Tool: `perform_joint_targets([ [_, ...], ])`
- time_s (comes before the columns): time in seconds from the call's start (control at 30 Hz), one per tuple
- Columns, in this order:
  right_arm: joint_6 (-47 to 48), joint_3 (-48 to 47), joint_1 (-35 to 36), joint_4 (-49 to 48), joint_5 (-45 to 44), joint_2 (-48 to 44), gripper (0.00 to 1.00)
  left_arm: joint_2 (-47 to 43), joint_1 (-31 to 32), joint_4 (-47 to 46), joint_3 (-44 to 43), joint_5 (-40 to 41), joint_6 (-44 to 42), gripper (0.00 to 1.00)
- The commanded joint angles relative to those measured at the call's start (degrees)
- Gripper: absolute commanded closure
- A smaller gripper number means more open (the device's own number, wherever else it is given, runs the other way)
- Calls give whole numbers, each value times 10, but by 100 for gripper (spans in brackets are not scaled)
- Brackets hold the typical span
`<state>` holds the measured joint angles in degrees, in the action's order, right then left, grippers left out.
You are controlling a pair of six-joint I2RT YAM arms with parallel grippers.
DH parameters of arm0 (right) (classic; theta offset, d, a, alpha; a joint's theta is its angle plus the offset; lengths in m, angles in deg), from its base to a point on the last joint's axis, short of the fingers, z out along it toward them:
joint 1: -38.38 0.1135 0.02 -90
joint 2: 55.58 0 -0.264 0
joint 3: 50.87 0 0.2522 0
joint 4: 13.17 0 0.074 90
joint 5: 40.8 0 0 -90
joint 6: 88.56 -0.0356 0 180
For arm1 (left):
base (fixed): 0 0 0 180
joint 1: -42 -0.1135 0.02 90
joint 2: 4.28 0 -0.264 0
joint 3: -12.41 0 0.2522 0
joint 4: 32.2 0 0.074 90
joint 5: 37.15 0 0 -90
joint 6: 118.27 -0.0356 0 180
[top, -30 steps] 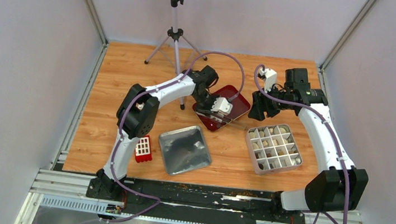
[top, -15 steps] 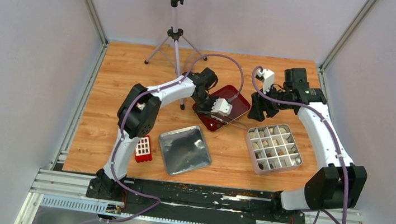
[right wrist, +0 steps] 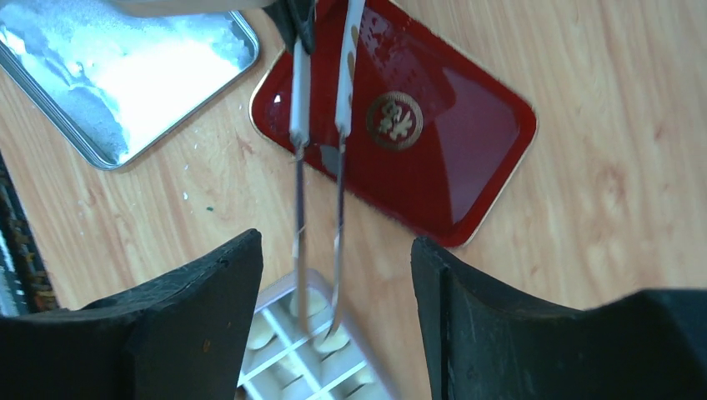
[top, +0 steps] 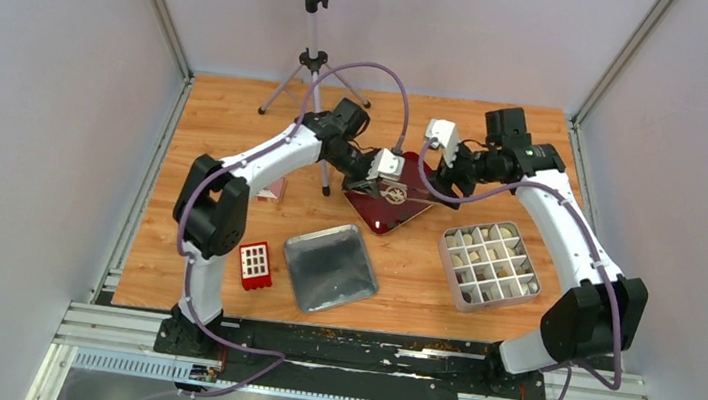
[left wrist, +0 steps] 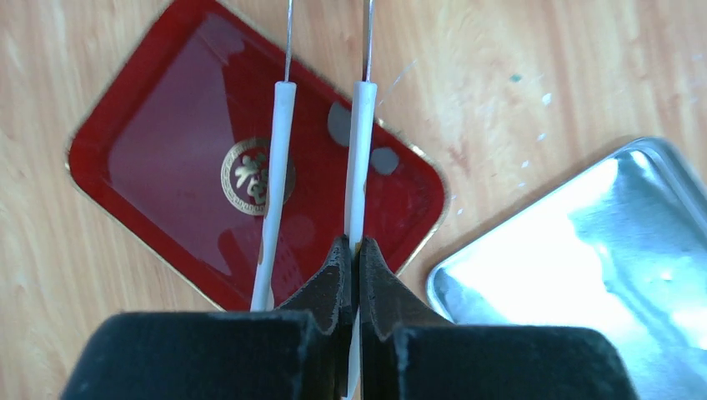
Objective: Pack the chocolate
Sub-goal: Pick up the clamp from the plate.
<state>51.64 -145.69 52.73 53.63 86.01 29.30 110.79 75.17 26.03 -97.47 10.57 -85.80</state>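
Observation:
The chocolate (top: 500, 234) lies as cream pieces in the cells of a grey grid box (top: 523, 289) at the right; in the right wrist view the chocolate (right wrist: 333, 340) shows blurred at the bottom. My left gripper (top: 381, 170) is shut on white-handled metal tweezers (top: 420, 200) above an empty red tray (top: 380, 218). In the left wrist view the left gripper (left wrist: 357, 250) pinches one arm of the tweezers (left wrist: 360, 133). My right gripper (top: 453, 176) stands open beside the tweezers' tips. The right gripper (right wrist: 333, 242) holds nothing, and the tweezers (right wrist: 298, 108) point toward it.
A silver tin (top: 330, 267) lies at the front centre, with a small red block (top: 255, 264) with white squares to its left. A tripod (top: 314, 55) stands at the back. Side walls close in the wooden table (top: 207, 133).
My left gripper has shut on the tweezers and lifted them back over the red tray. The right arm has swung left toward the tweezers' tips, its jaws a little wider.

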Motion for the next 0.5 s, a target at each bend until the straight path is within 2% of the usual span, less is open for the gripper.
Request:
perform_joint_targets([
  [0.0, 122, -58, 43, 41, -7, 30, 34, -83, 3, -11, 39, -86, 38, 100],
  [0.33, 151, -112, 100, 108, -64, 83, 35, -154, 1, -92, 122, -94, 105, 100],
  [0.47, 145, -173, 102, 170, -43, 107, 36, -152, 1, -100, 129, -78, 109, 100],
])
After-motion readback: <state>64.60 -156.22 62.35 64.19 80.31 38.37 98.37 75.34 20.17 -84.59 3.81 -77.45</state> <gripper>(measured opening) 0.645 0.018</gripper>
